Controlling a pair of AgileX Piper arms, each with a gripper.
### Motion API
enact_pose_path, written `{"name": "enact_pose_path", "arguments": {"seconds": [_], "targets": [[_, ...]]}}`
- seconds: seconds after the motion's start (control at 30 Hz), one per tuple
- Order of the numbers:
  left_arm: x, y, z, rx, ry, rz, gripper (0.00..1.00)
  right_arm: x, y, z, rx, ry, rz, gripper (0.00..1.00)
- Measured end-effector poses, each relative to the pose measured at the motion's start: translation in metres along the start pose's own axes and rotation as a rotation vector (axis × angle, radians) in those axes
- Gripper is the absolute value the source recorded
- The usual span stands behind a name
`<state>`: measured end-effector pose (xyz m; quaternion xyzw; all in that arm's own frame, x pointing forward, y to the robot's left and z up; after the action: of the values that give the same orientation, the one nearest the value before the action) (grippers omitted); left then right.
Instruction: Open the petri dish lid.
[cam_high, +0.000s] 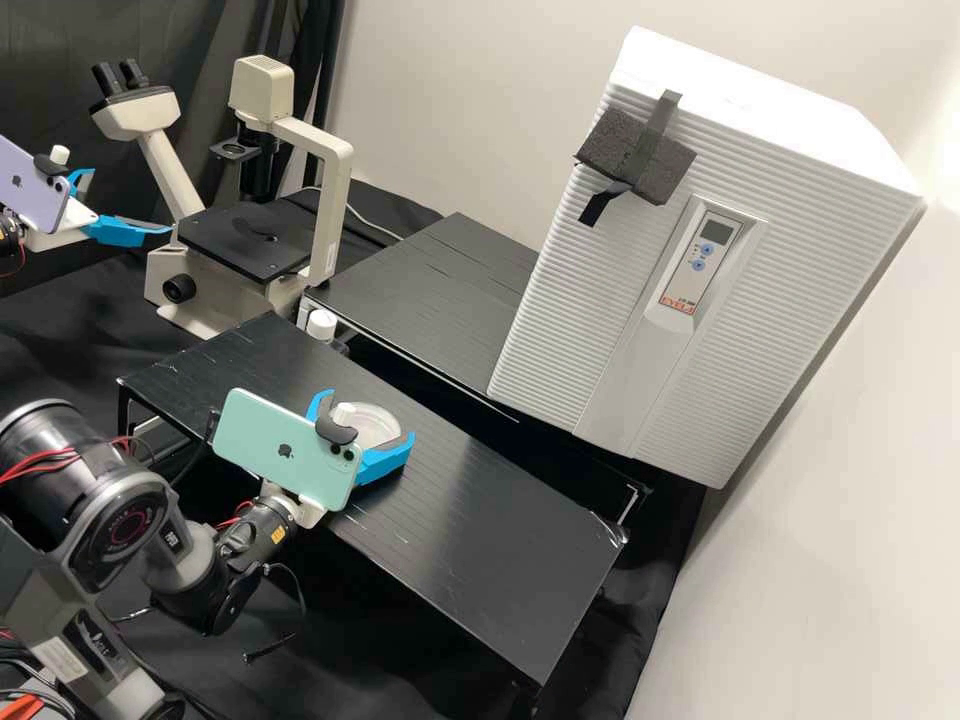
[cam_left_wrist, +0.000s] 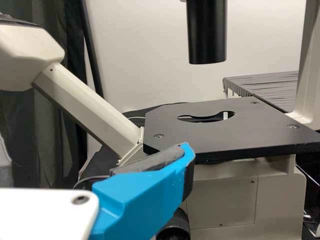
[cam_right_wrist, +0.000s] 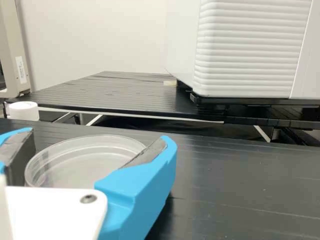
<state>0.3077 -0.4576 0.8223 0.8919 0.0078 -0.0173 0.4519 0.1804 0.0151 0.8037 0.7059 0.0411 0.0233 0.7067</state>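
The clear, round petri dish (cam_high: 372, 426) lies on the front black table. Around its sides stand the two fingers of my right gripper (cam_high: 370, 414), at table height. In the right wrist view the dish (cam_right_wrist: 82, 160) sits between the spread fingers of the right gripper (cam_right_wrist: 100, 136); whether a pad touches the rim is hard to tell. Lid and base cannot be told apart. My left gripper (cam_high: 131, 201) is open beside the microscope at the far left, away from the dish. The left wrist view has the left gripper (cam_left_wrist: 142, 197) in front of the microscope stage.
A microscope (cam_high: 250, 243) with a black stage stands at the back left. Behind the front table (cam_high: 480, 530) are a second black table (cam_high: 430, 295) and a large white ribbed unit (cam_high: 560, 330). A white-capped item (cam_high: 321, 324) stands near the front table's back edge.
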Motion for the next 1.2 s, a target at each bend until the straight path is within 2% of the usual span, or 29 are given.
{"name": "enact_pose_path", "arguments": {"seconds": [0.3, 0.4, 0.5, 0.63, 0.77, 0.97, 1.2], "targets": [[0.000, 0.000, 0.000, 0.000, 0.000, 0.000, 1.00, 0.000, 0.001, -0.001, 0.000, 0.002, 0.005, 0.00], [0.000, 0.000, 0.000, 0.000, 0.000, 0.000, 1.00, -0.003, 0.006, -0.003, 0.015, 0.011, 0.034, 0.00], [0.000, 0.000, 0.000, 0.000, 0.000, 0.000, 1.00, -0.007, 0.016, -0.005, 0.052, 0.020, 0.095, 0.00], [0.000, 0.000, 0.000, 0.000, 0.000, 0.000, 1.00, -0.013, 0.031, -0.003, 0.125, 0.019, 0.181, 0.00], [0.000, 0.000, 0.000, 0.000, 0.000, 0.000, 1.00, -0.015, 0.039, 0.007, 0.165, -0.031, 0.233, 0.00], [0.000, 0.000, 0.000, 0.000, 0.000, 0.000, 1.00, -0.008, 0.041, 0.045, 0.203, -0.227, 0.247, 0.00], [0.000, 0.000, 0.000, 0.000, 0.000, 0.000, 1.00, -0.002, 0.047, 0.058, 0.210, -0.258, 0.278, 0.00]]}}
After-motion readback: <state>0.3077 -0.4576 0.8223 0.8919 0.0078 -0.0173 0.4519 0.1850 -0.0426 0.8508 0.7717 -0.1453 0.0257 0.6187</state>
